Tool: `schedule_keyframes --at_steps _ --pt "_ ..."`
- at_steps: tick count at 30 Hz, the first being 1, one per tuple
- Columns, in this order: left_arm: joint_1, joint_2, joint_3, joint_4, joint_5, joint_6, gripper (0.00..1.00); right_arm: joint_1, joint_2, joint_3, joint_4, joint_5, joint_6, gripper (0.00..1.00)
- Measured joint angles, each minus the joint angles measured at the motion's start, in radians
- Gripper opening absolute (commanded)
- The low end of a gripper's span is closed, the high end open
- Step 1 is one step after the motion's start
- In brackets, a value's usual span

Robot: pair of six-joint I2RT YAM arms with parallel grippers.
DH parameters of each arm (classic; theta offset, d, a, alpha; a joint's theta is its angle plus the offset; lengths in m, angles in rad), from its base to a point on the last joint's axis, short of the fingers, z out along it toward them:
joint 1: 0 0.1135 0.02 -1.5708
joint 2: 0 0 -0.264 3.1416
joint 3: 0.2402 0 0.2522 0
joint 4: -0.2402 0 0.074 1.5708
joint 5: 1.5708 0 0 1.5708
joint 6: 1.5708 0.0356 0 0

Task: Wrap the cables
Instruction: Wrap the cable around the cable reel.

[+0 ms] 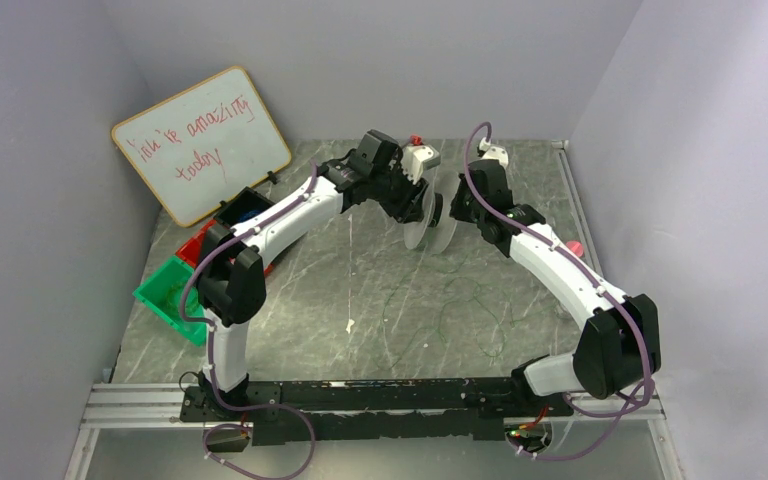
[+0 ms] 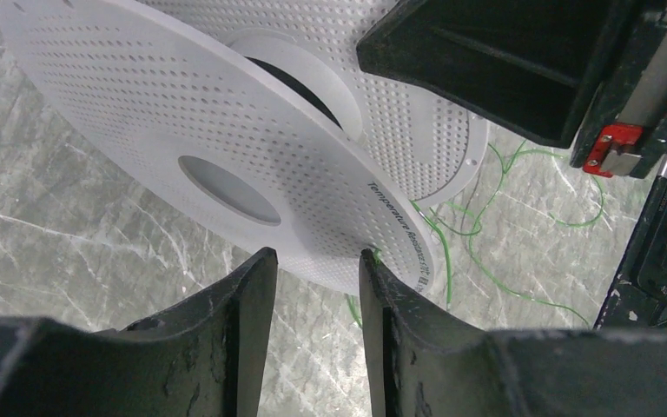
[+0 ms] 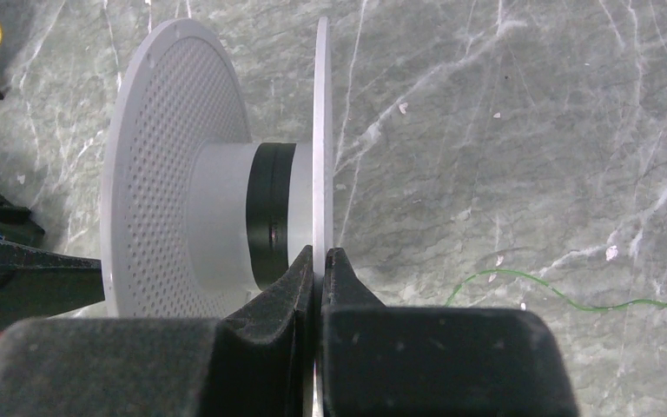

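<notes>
The cables (image 3: 508, 272) sit in neither pincer. The right gripper (image 3: 319, 256) is clamped tight on one thin flange of the white spool (image 3: 174, 156), and the left gripper (image 2: 313, 256) stands half-spread at the other flange's rim. Hair-fine green strands squiggle loose over the marbled table (image 3: 504, 104). Winding looks not yet begun, with only a dark band ringing the smooth hub. The next move calls for turning the perforated plastic discs to draw in slack.

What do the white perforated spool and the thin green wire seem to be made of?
White perforated spool: probably moulded plastic, matte; thin even discs with regular holes and printed text.
Thin green wire: perhaps plastic-coated wire or filament, smooth; it holds loose springy curves.
</notes>
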Motion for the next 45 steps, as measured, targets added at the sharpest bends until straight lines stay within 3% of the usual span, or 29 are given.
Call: schedule_keyframes --at_steps 10,16,23,35,45 --pt "0.033 -0.049 -0.043 -0.016 -0.009 0.073 0.44 -0.011 0.0 -0.001 0.0 0.0 0.002 0.0" --pt "0.056 -0.119 0.004 -0.053 0.217 0.206 0.47 -0.039 0.008 -0.001 0.0 -0.015 0.016 0.0" --pt "-0.04 -0.103 0.078 -0.081 0.356 0.243 0.57 -0.08 0.021 -0.001 0.0 -0.057 0.031 0.0" --pt "-0.108 0.035 0.126 -0.076 0.08 0.172 0.58 -0.082 0.021 -0.002 0.001 -0.08 0.035 0.0" --pt "-0.135 0.035 0.148 -0.067 -0.031 0.171 0.57 -0.088 0.021 -0.002 0.0 -0.084 0.039 0.0"
